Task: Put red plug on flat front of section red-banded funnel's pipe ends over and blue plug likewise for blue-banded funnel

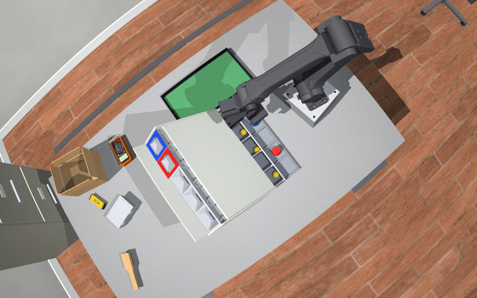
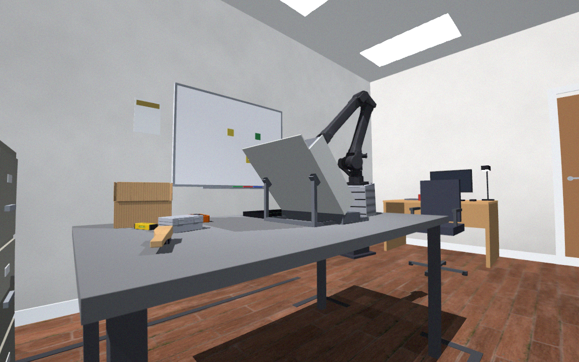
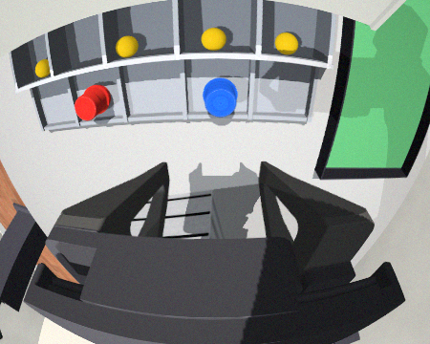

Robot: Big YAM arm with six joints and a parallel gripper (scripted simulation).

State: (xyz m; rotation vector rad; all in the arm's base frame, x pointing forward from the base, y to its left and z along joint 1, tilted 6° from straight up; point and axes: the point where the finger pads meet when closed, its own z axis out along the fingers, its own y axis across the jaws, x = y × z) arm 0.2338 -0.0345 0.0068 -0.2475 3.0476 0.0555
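Note:
In the wrist view, the blue plug (image 3: pixel 220 96) stands on the flat front part of the second section from the right, in front of a yellow marble (image 3: pixel 213 38). The red plug (image 3: pixel 92 102) stands on the flat front part of the second section from the left, and the bin behind it shows no marble. Several yellow marbles lie in the other back bins. My gripper (image 3: pixel 214 170) is open and empty, above the table just in front of the blue plug. From above, the gripper (image 1: pixel 242 113) partly hides the blue plug (image 1: pixel 254 123). The red plug (image 1: pixel 275 150) is in plain view. The blue-banded funnel (image 1: pixel 156 145) and the red-banded funnel (image 1: pixel 167 163) sit at the top of the white cover (image 1: pixel 214 163).
A green tray (image 1: pixel 206 85) lies beside the cover, near the gripper. The arm's base block (image 1: pixel 312 102) stands close to the sections. A cardboard box (image 1: pixel 77 170), a multimeter (image 1: pixel 121 150), a small grey case (image 1: pixel 119 211) and a wooden block (image 1: pixel 131 268) lie beyond the funnels.

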